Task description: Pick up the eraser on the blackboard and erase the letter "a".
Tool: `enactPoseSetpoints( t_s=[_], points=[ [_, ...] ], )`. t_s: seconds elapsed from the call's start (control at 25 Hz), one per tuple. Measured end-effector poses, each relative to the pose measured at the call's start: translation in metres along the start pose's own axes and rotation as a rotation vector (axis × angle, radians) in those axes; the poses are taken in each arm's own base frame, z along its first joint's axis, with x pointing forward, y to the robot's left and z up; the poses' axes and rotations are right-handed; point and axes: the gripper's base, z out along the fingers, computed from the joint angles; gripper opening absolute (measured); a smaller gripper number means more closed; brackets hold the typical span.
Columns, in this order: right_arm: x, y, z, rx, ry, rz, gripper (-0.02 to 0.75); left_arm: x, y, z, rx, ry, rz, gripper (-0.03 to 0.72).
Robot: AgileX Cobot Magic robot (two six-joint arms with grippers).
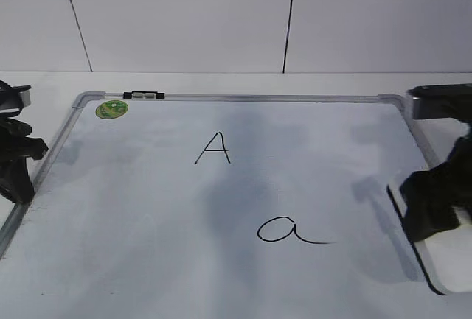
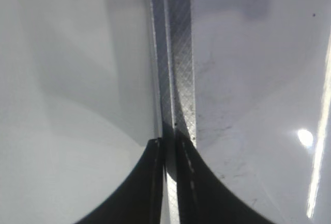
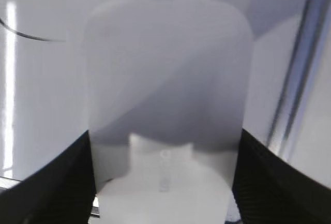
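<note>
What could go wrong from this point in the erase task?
1. The right gripper brackets the eraser at the blackboard's right edge; a shallow hold may let the smooth block slip mid-wipe.
2. The letter "a" sits below the capital A; an overlong stroke might smear the wrong letter.
3. The left gripper appears pinched on the left frame rail; if that hold slips, the board may shift under wiping pressure.

The blackboard (image 1: pixel 147 208) is showing a handwritten capital "A" (image 1: pixel 214 148) in black marker, with the letter "a" (image 1: pixel 289 230) sitting lower right of it; grey print on the eraser (image 3: pixel 165 105) is staying too blurred to read
</note>
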Motion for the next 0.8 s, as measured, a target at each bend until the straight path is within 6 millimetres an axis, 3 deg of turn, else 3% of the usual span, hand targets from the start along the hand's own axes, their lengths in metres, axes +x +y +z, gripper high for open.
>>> enactPoseSetpoints(
  t_s=[0.44, 0.8],
  points=[
    [-0.052, 0.071, 0.040, -0.017, 0.070, -0.181, 0.571, 0.000, 0.000, 0.000, 0.000, 0.000, 0.000, 0.024],
    [-0.070, 0.098, 0.075, -0.001, 0.126, -0.241, 0.571, 0.000, 0.000, 0.000, 0.002, 0.000, -0.001, 0.024]
  ],
)
